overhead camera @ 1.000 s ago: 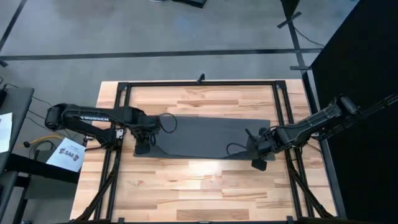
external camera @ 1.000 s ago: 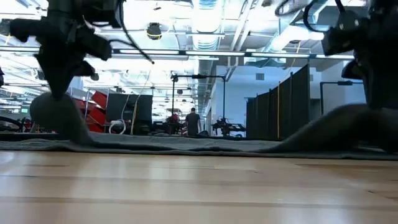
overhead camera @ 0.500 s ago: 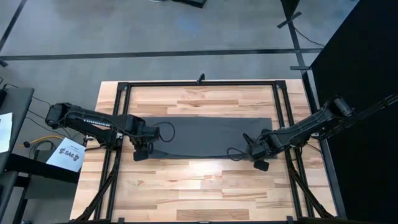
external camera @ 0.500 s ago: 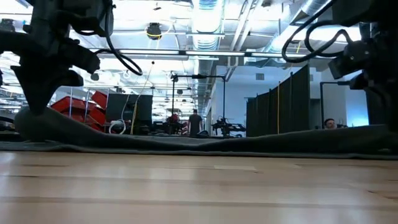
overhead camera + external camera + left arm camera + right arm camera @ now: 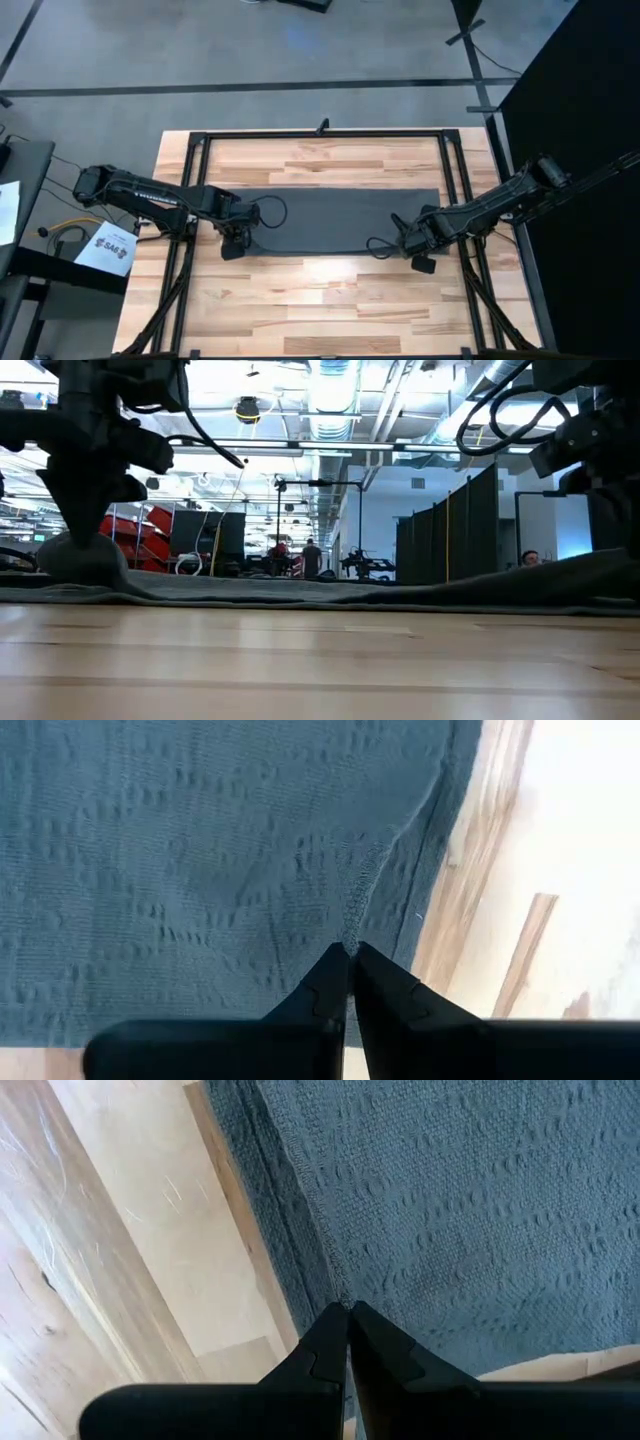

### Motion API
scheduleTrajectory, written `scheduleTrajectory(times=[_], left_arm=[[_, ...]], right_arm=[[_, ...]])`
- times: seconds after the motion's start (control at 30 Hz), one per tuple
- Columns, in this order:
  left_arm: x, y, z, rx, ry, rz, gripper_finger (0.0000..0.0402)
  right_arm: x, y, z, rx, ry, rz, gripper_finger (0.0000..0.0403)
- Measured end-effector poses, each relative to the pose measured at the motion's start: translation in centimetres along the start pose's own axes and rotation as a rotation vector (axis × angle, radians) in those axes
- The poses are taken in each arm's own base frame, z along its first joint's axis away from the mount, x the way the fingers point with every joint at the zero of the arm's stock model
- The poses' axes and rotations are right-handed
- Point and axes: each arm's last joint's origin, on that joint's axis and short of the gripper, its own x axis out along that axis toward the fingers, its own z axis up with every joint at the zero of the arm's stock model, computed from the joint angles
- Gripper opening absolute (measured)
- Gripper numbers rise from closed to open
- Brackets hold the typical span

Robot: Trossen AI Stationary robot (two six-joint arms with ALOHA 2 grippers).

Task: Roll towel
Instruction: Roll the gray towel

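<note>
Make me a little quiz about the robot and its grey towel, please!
1. True or false: the towel lies spread flat and long across the table, not rolled up.
2. Which gripper is pinching a near corner of the towel? A) only the left gripper B) only the right gripper C) both
3. Fill in: in each wrist view, the fingers are closed on the towel's ____.

Key
1. True.
2. C: the left gripper holds the corner on its side and the right gripper the corner on its side.
3. Edge: the cloth puckers right at the tips.
</note>
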Motion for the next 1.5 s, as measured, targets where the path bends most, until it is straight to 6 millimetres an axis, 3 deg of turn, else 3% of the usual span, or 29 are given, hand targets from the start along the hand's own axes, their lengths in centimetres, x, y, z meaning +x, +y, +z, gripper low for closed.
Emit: scheduleTrajectory(times=[0.3,0.63,0.8,1.07,1.27,1.37,1.5], left_arm=[[0.0,-1.2,-0.5,-0.024,0.031,-0.036,0.0006],[0.1,-2.7,-0.7,-0.053,0.002,-0.061,0.01],[0.1,-3.0,-1.1,-0.109,0.002,-0.007,0.0121],[0.3,-4.6,-1.8,-0.147,-0.03,0.019,0.0122],[2.2,-6.3,-2.2,-0.218,-0.15,-0.093,0.0119],[3.4,-6.1,-2.5,-0.35,-0.143,-0.088,0.0095],[3.8,-6.0,-2.6,-0.496,-0.155,-0.065,0.0034]], right_arm=[[0.0,-0.2,-0.3,-0.002,0.028,-0.021,0.0],[0.0,-0.1,-0.2,0.015,0.016,-0.012,0.0],[0.0,-0.1,-0.1,0.017,0.008,-0.005,0.0],[0.0,-0.1,-0.1,0.018,0.008,-0.005,0.0],[0.0,-0.1,-0.1,0.026,0.008,-0.006,0.0],[0.0,-0.1,-0.1,0.026,0.008,-0.005,0.0],[0.0,0.0,-0.1,0.03,0.007,-0.005,0.0]])
